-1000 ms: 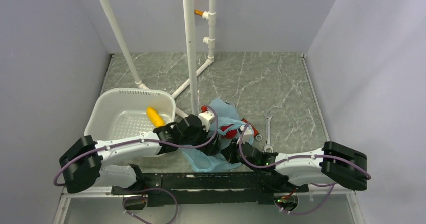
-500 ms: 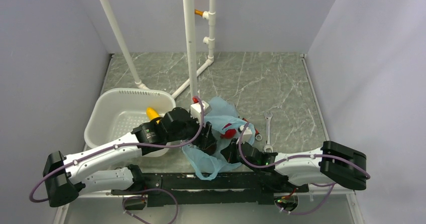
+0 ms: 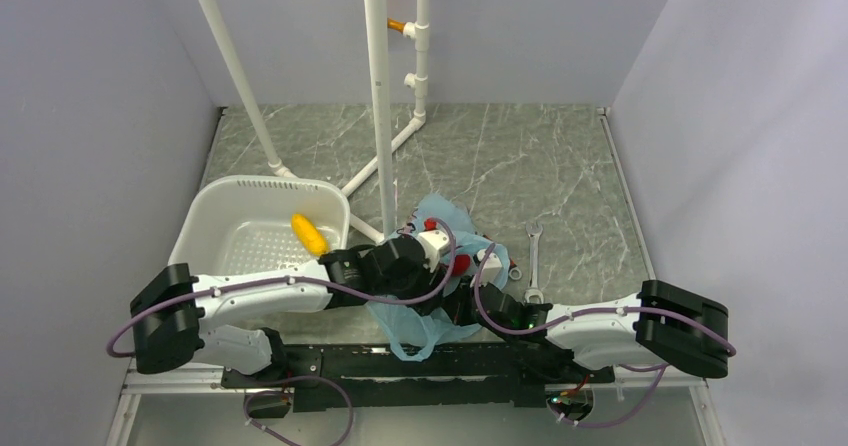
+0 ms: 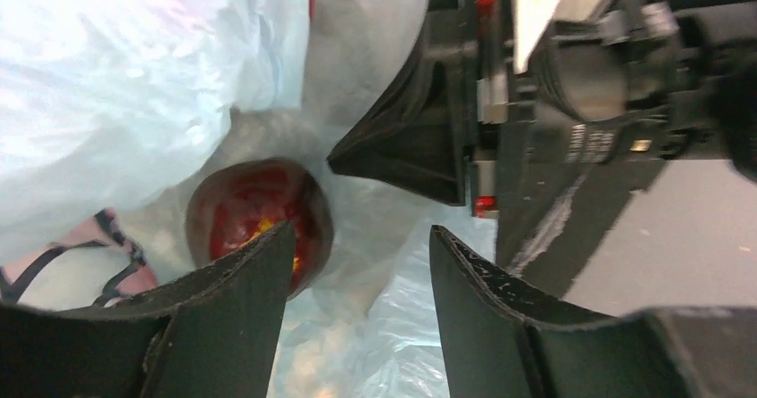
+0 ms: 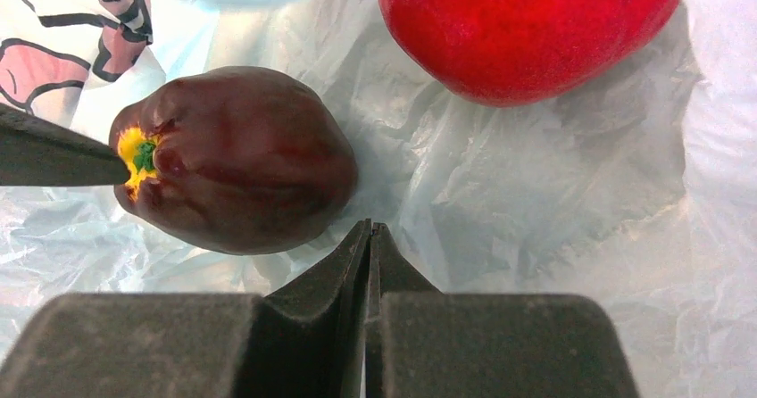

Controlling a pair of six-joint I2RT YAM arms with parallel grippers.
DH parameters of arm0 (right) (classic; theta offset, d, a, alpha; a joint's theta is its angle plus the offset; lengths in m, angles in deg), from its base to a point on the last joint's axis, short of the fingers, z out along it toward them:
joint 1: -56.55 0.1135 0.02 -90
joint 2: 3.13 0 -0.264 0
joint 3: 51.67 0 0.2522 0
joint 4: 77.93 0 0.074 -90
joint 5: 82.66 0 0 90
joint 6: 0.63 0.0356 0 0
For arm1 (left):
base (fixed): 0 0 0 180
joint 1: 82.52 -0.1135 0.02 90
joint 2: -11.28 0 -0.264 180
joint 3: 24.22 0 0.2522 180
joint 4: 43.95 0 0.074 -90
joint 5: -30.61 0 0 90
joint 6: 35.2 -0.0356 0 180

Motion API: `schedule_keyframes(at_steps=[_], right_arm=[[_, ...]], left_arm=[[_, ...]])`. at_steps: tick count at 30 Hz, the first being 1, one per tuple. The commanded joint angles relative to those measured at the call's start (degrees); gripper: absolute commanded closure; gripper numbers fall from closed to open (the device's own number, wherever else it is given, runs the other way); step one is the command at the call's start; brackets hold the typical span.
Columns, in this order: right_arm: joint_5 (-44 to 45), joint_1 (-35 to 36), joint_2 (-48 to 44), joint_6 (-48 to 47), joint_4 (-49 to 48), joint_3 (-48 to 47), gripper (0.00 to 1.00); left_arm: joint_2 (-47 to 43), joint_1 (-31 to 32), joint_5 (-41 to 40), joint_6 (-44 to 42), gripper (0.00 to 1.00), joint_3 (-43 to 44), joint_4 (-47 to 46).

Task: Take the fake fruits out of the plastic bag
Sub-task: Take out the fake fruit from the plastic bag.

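The light-blue plastic bag (image 3: 425,326) lies crumpled between my two arms. The dark maroon fruit (image 5: 237,157) and the bright red fruit (image 5: 527,23) lie inside it on the film. My left gripper (image 4: 357,237) is open in the bag's mouth, with the maroon fruit (image 4: 259,224) just beyond its left finger. My right gripper (image 5: 368,228) is shut, its tips over the bag film beside the maroon fruit. The yellow elongated fruit (image 3: 307,232) lies in the white basket (image 3: 215,221). From above, the left gripper (image 3: 445,269) and the right gripper (image 3: 458,301) meet over the bag.
A silver wrench (image 3: 533,256) lies right of the bag. White pipes (image 3: 378,86) stand just behind the bag and basket. Grey walls close in both sides.
The left arm swung its elbow out and back, and its wrist has moved right, further over the bag. The right arm and the yellow fruit have not moved.
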Motion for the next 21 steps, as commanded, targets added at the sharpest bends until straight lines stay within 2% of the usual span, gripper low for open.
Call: schedule_keyframes(at_steps=[1, 5, 8, 17, 21], right_arm=[[0.35, 0.20, 0.32, -0.17, -2.97, -0.71, 0.94], [0.07, 0.20, 1.16, -0.47, -2.71, -1.39, 0.94], [-0.01, 0.19, 0.96, -0.35, -2.70, -1.18, 0.94], [-0.11, 0.19, 1.13, -0.23, -2.87, -1.18, 0.94], [-0.09, 0.17, 1.00, -0.13, -2.99, -0.95, 0.94]], left_arm=[[1.13, 3.39, -16.91, -0.36, 0.35, 3.49, 3.73], [2.35, 5.58, -24.08, -1.01, 0.19, 2.86, 3.91], [3.66, 5.74, -24.92, -1.23, 0.14, 2.49, 3.58], [8.68, 5.74, -23.37, -2.17, 0.21, 2.04, 0.92], [11.03, 5.74, -22.51, -2.47, 0.28, 2.14, -0.40]])
